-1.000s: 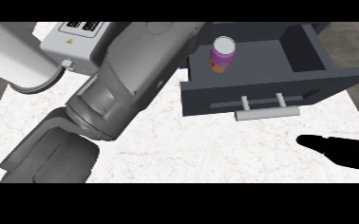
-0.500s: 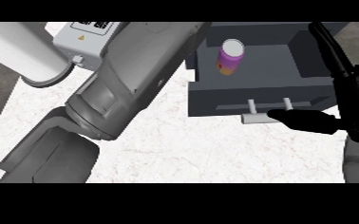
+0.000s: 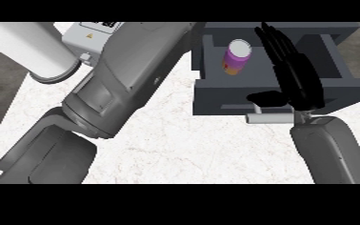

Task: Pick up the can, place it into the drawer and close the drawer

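- Right hand (image 3: 292, 74), fingers straight and wide, holding nothing, reaches over the open grey drawer (image 3: 211, 93).
- Purple can (image 3: 237, 57) lies inside the drawer, just left of the hand's fingers.
- Thumb sits above the drawer handle (image 3: 268, 118).
- Left hand is hidden; only its grey forearm (image 3: 119, 86) shows.

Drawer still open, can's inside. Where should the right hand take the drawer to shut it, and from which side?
Probably the pale bar handle on the drawer front, approached from the counter side. It sticks out on posts; the right hand lies flat above it, thumb near it. Pressing the flat front also works.
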`<action>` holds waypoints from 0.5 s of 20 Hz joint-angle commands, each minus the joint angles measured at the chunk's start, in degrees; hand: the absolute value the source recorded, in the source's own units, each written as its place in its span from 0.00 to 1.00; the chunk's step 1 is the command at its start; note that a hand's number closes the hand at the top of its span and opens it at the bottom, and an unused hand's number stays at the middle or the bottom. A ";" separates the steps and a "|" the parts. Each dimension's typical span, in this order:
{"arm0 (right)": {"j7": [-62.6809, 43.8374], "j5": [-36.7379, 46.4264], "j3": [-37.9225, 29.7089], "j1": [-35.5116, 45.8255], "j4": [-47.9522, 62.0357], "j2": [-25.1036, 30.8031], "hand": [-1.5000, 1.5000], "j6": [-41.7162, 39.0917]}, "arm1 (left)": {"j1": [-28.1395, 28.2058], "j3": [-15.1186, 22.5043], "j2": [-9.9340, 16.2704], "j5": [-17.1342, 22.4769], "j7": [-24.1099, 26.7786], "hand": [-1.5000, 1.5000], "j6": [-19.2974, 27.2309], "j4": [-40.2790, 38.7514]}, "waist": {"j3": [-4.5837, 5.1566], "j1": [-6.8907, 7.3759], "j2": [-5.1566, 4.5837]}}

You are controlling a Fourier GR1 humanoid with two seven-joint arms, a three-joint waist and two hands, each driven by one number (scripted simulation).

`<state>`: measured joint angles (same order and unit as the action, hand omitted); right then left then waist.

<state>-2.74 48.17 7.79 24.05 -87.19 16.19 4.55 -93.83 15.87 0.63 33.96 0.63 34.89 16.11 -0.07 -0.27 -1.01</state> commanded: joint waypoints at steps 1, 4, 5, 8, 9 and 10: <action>2.09 4.19 0.06 6.24 11.47 -1.79 0.00 4.34 | 3.18 -0.98 -0.05 -0.14 1.86 0.00 -0.12 2.10 | 0.04 1.29 0.46; 3.14 7.24 -0.03 9.38 19.11 -4.23 0.00 9.76 | 2.31 -0.63 3.31 -1.53 0.37 0.00 -1.05 0.81 | 0.01 1.19 0.23; 7.08 6.84 -1.10 8.17 23.79 -3.79 0.00 13.14 | -0.43 -0.22 2.42 -1.58 -3.26 0.00 0.97 2.57 | -0.02 2.16 0.50; 4.57 9.78 -1.28 13.51 29.75 -6.45 0.00 15.97 | 3.53 0.00 4.51 -2.61 -2.19 0.00 -0.86 3.00 | 0.02 1.92 0.50; 6.70 8.66 -3.33 14.51 31.22 -4.25 0.00 16.42 | 5.67 -0.04 5.76 -2.74 -0.90 0.00 -1.76 4.74 | 0.04 2.18 0.65; 4.47 11.36 -2.50 15.33 34.29 -6.95 0.00 20.02 | 2.13 -0.16 6.05 -2.45 -5.45 0.00 -1.66 5.06 | 0.02 2.53 0.66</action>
<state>2.00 56.14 6.09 35.57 -61.47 11.57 18.28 -91.17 15.61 4.96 32.07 -1.72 33.67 19.33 -0.05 1.61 -0.51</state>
